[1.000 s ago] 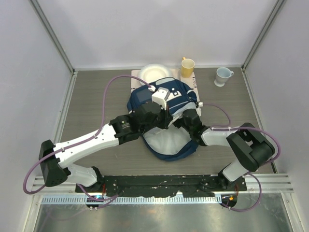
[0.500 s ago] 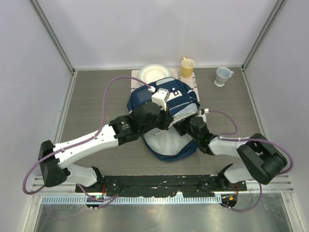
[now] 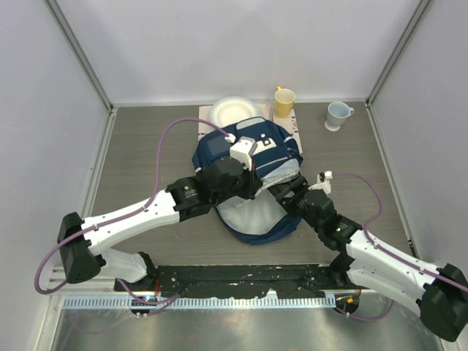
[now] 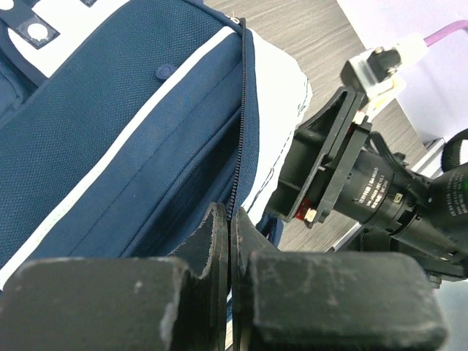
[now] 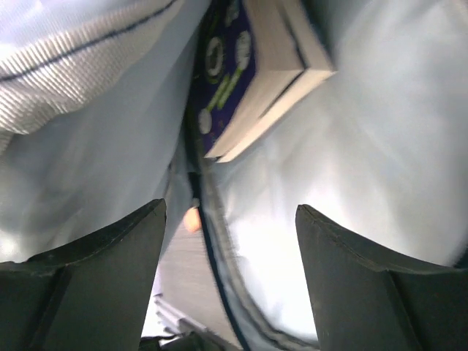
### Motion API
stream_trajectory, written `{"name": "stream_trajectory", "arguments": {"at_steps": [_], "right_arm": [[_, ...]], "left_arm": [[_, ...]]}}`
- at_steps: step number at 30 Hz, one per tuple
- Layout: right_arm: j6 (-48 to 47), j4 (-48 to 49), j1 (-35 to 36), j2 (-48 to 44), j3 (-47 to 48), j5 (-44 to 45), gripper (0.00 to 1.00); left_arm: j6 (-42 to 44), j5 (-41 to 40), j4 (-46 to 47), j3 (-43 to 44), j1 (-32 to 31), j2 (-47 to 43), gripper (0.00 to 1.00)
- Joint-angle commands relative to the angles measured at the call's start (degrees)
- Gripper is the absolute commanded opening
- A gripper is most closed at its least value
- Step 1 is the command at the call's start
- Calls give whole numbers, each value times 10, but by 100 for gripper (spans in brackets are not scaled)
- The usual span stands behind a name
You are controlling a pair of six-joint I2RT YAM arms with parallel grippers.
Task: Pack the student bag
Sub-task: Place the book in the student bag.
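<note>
Navy student bag (image 3: 216,150) with thin white stripes, pale grey lining (image 3: 252,213); yellow mug (image 3: 284,99); pale blue cup (image 3: 337,114)

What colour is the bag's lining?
Plain pale grey; clearest in the right wrist view, where the lining of the bag fills most of the frame.

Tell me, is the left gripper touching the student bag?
Touching. The left wrist view shows the left gripper shut, with the zipper edge of the student bag pinched between its fingers.

Lab enclosure, white walls (image 3: 241,44), aluminium frame (image 3: 80,55)
</note>
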Motion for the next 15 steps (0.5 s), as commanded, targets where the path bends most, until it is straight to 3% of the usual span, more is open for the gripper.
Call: {"name": "stream_trajectory", "arguments": {"at_steps": [1,9,15], "right_arm": [[-71,-204,3,-48,22,83,77],[-103,-282,4,-34,29,76,77],[-173,-400,3,-52,97,93,77]], "left_arm": [[-20,14,70,-8,4,-10,0],[-34,42,75,-22,4,18,0],[-35,56,78,-17,4,39,0]]}}
